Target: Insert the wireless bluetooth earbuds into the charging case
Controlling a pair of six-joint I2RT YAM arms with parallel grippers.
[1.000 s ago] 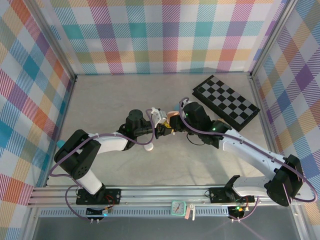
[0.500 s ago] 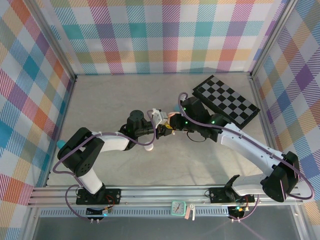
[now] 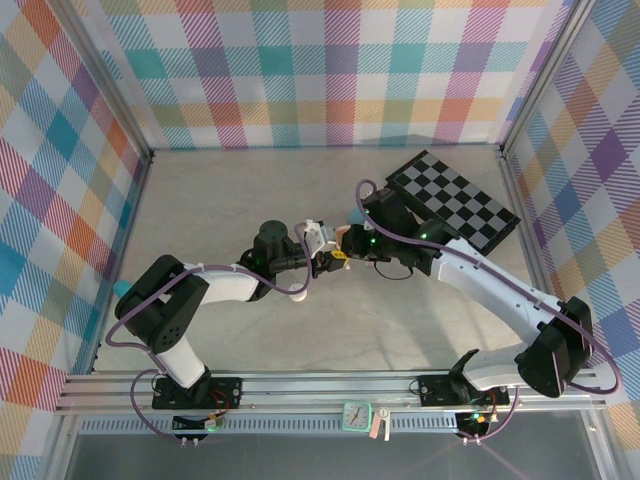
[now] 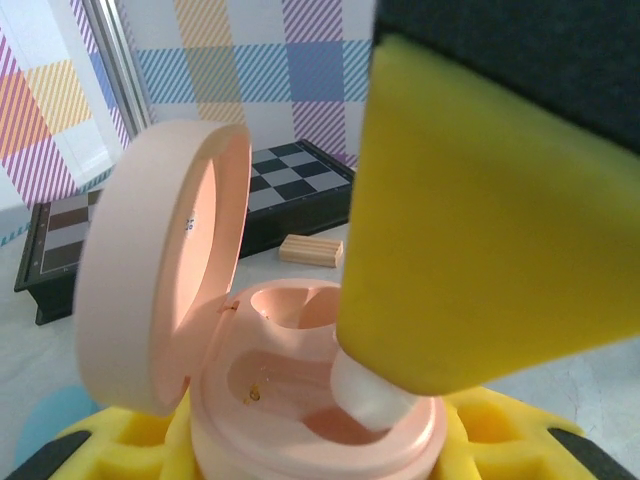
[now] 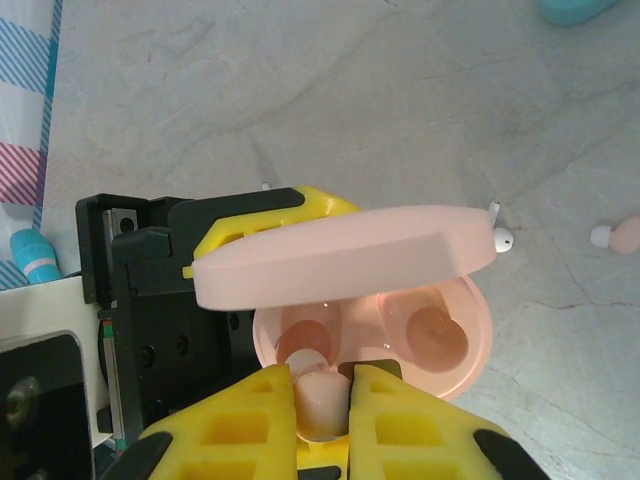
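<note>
A pink charging case (image 5: 440, 340) stands with its lid (image 5: 340, 255) open, and my left gripper (image 4: 310, 450) is shut on its base between yellow pads. My right gripper (image 5: 322, 385) is shut on a pale pink earbud (image 5: 320, 395). The earbud's tip sits at the rim of one well of the case, and the other well is empty. In the left wrist view the earbud (image 4: 370, 395) pokes out under the right gripper's yellow finger (image 4: 480, 240) into the case (image 4: 215, 400). From above, both grippers (image 3: 325, 258) (image 3: 345, 250) meet mid-table.
A white earbud (image 5: 503, 238) and a pink one (image 5: 622, 235) lie loose on the table past the case. A teal case (image 5: 575, 8) lies farther off. A folded chessboard (image 3: 452, 205) sits at the back right with a small wooden block (image 4: 312, 249) by it.
My right gripper has barely moved, keeping the held earbud at the open case. The left gripper has kept the case almost still.
</note>
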